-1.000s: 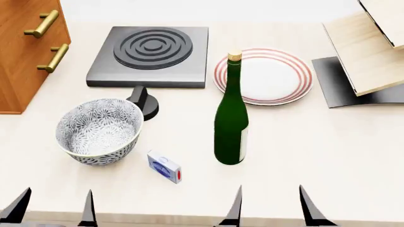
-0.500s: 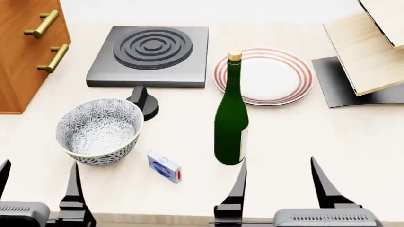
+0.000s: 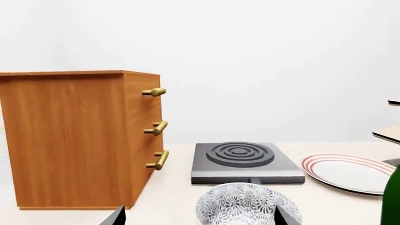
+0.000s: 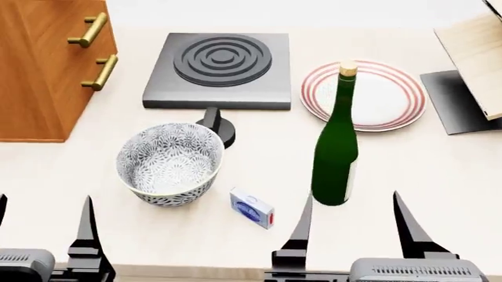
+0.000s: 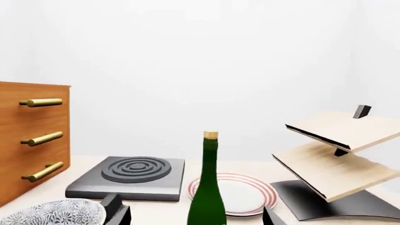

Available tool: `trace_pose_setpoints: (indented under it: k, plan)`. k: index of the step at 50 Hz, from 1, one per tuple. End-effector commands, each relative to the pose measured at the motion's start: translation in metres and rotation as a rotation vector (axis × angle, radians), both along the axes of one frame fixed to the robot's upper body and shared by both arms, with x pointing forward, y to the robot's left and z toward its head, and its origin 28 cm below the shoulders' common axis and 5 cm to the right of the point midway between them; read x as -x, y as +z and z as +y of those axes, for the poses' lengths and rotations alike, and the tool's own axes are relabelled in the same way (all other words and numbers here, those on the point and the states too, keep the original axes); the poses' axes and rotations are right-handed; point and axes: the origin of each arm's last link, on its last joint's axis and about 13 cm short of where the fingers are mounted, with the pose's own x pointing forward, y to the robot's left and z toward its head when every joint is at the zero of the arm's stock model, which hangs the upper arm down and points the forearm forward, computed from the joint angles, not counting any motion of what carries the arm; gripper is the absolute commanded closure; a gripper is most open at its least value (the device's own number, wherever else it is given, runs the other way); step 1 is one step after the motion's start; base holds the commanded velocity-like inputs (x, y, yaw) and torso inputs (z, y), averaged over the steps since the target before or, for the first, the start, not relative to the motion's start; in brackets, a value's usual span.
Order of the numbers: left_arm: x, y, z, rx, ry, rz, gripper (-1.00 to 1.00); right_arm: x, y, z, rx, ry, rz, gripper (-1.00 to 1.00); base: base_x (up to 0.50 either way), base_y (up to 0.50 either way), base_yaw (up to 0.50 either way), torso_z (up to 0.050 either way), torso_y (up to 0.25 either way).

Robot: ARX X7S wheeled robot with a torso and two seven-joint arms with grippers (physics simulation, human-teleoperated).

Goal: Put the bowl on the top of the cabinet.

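- Bowl (image 4: 170, 163) stands upright on the pale table (image 4: 408, 176), left of centre, with nothing visible inside it; no gripper touches it.
- Left gripper (image 4: 43, 229) shows at the near left edge, fingers spread wide apart and holding nothing, just near of the bowl; its left finger is cut off by the frame edge.
- Right gripper (image 4: 353, 223) sits at the near right edge, its two dark fingers also well apart and empty, just near of the green bottle (image 4: 335, 141).
- A small blue-and-white box (image 4: 252, 207) lies on the table between bowl and bottle, near the bowl's right side.
- A black knob (image 4: 217, 124) lies just beyond the bowl, partly hidden by its rim.
- Farther back stands a grey hotplate (image 4: 220, 69), and to its right a white plate with red rings (image 4: 377, 97), bare, partly hidden by the bottle's neck.
- Cabinet (image 4: 43, 64) stands at the far left, cut off by the frame; its top shows only in the wrist views (image 3: 62, 73), edge-on.
- A pale wooden rack (image 5: 337, 154) stands at the far right, cropped in the head view.
- Compared with half a second ago, the head view has shifted so everything sits further right in frame; the grippers lie much as before.
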Motion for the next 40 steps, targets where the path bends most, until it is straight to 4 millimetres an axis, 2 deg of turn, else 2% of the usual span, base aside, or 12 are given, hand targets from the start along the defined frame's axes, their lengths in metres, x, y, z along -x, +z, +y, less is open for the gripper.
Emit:
trace_pose_setpoints:
  k: [1, 17, 27, 40]
  plan:
    - [0.0019, 0.0028, 0.0007, -0.003, 0.001, -0.005, -1.0, -0.0007, 0.0004, 0.0014, 0.003, -0.003, 0.002, -1.0, 0.0, 0.5, 0.0, 0.0, 0.0]
    - [0.0026, 0.0031, 0.0008, 0.001, 0.005, -0.004, -1.0, -0.0005, 0.001, 0.0008, -0.003, 0.003, 0.005, -1.0, 0.0, 0.5, 0.0, 0.0, 0.0]
    - [0.0017, 0.0018, 0.0014, -0.001, 0.008, -0.002, -1.0, -0.0028, -0.0011, 0.0013, -0.002, -0.002, 0.01, -1.0, 0.0, 0.06, 0.0, 0.0, 0.0]
    - [0.0014, -0.0001, 0.0017, -0.008, 0.015, -0.007, -1.0, -0.0039, -0.0024, 0.002, 0.007, -0.005, 0.012, -1.0, 0.0, 0.49, 0.0, 0.0, 0.0]
